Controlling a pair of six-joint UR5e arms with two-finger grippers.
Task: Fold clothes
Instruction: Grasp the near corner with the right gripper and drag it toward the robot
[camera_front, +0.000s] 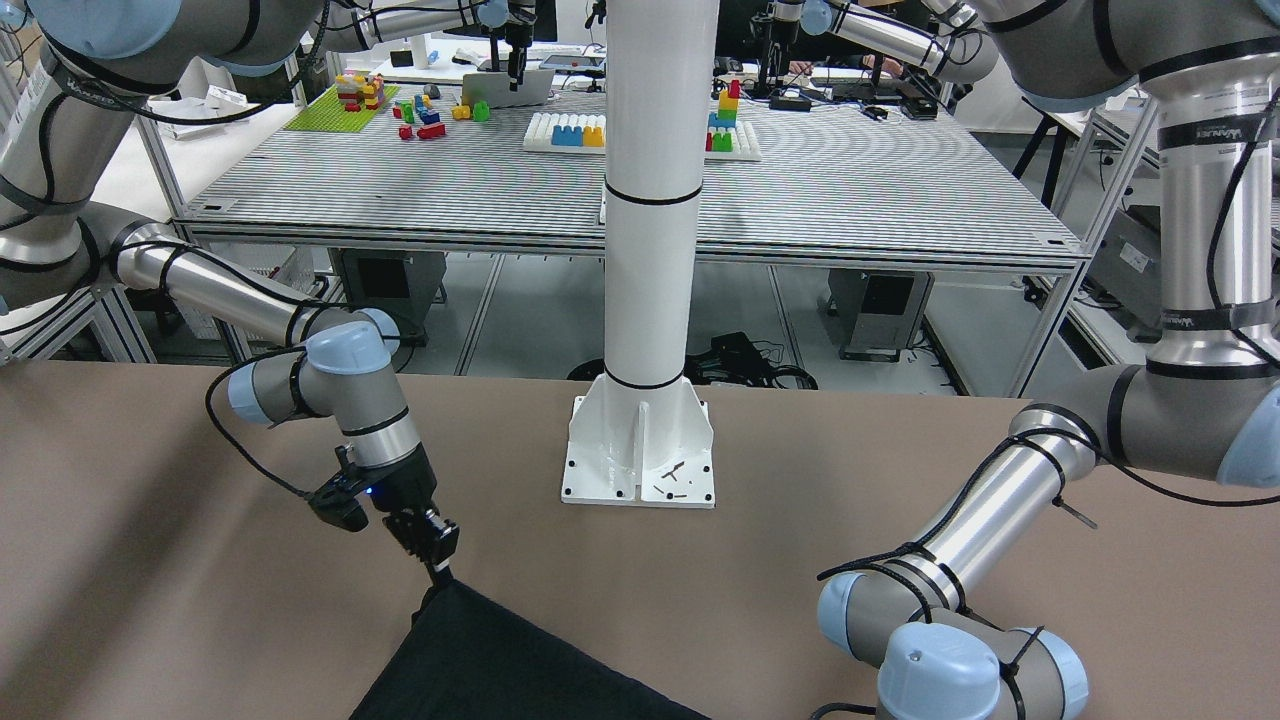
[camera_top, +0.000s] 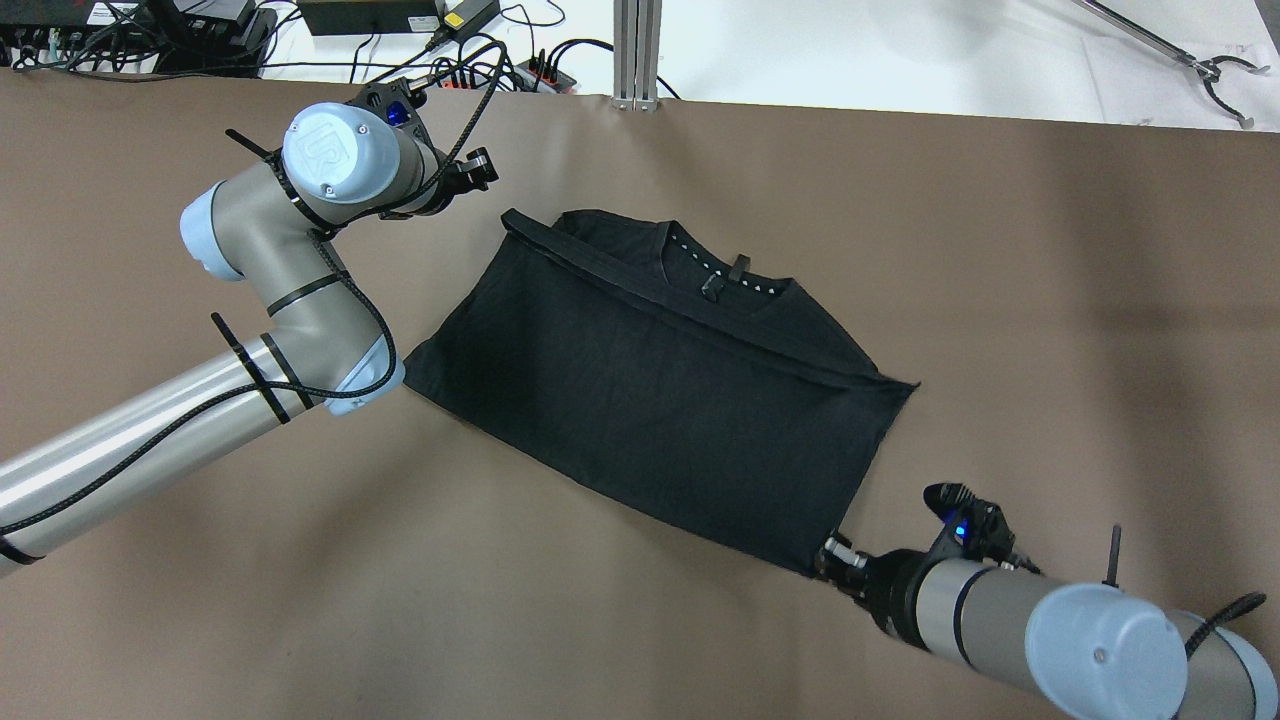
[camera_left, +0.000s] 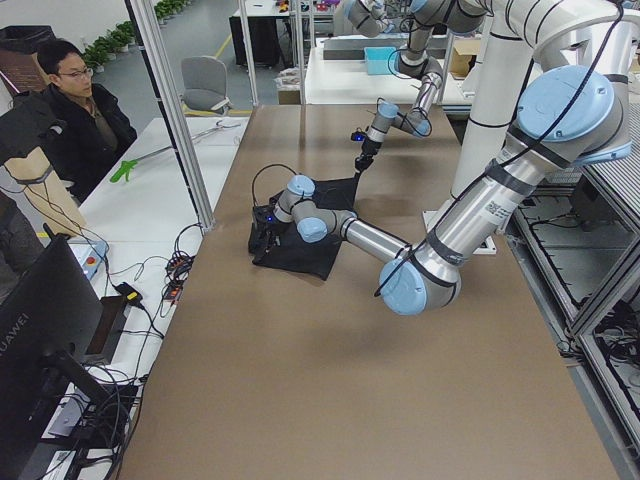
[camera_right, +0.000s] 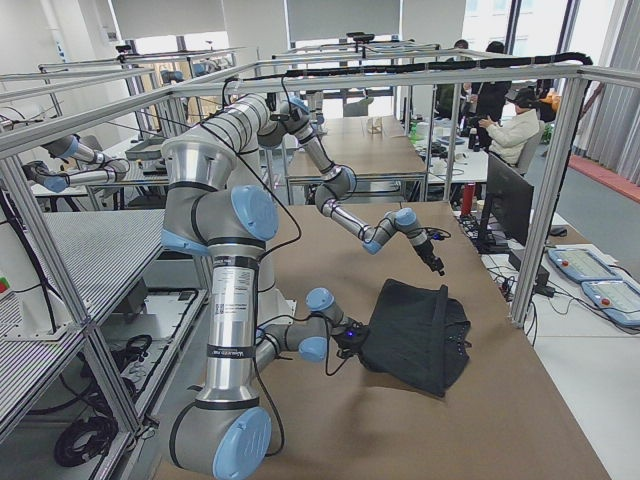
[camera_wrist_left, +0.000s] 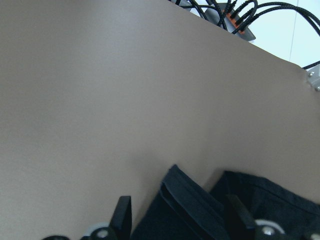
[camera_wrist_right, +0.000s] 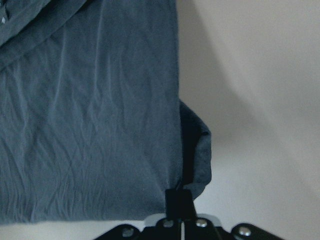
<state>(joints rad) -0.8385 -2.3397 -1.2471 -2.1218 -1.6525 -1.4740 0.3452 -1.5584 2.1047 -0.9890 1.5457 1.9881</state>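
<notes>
T-shirt (camera_top: 660, 400), black, lies folded on the brown tabletop (camera_top: 1000, 250), collar on the far side. Right gripper (camera_top: 828, 553) is pinched onto its near right corner, and the cloth puckers there. Left gripper (camera_top: 484, 170) sits at the far left corner, fingers spread, holding nothing. White pillar (camera_front: 650, 200) stands at the robot's edge, with toy bricks (camera_front: 570, 130) on the bench behind.

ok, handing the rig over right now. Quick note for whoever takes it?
Left tool: open, at the far-left corner of the black garment, not gripping.
Right tool: shut on the garment's near-right corner.
The garment lies on the table between the arms.
Done: it looks folded once, with the hem laid up just short of the collar.
Left: probably lay the held corner down and release, then the next fold.
</notes>
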